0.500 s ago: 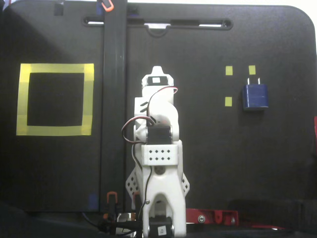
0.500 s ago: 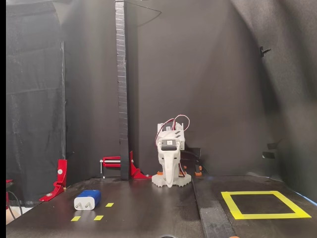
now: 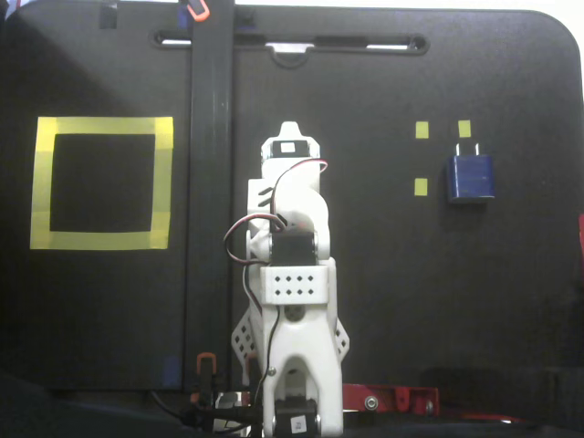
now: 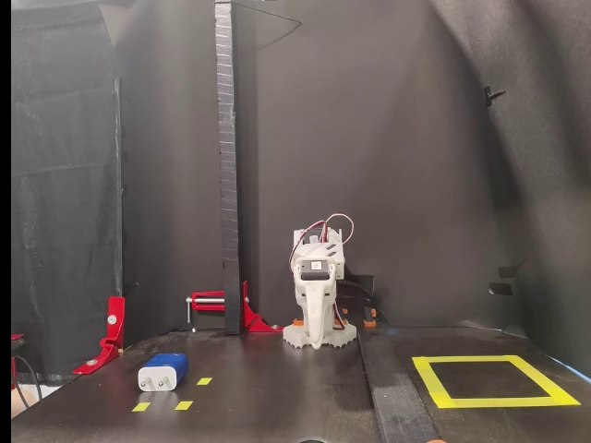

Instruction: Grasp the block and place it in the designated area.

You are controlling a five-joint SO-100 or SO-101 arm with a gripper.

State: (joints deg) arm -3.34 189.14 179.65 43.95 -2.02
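The dark blue block (image 3: 470, 176) lies flat on the black table at the right of a fixed view, its two pale prongs pointing away from the arm's base. In another fixed view the block (image 4: 163, 371) is at front left. The designated area (image 3: 100, 125), a wide yellow tape square, is at the left; in the other fixed view the designated area (image 4: 503, 401) lies at front right. The white arm is folded over its base in the middle. My gripper (image 4: 317, 340) points forward, slanting down, jaws together with nothing between them, far from the block. From above, the gripper (image 3: 289, 130) shows only as the arm's far tip.
Three small yellow tape squares (image 3: 422, 130) sit beside the block. A tall black post (image 4: 226, 166) rises left of the arm, held by a red clamp (image 4: 217, 302). Another red bracket (image 4: 111, 332) stands at the left edge. Black curtains close in the back and sides.
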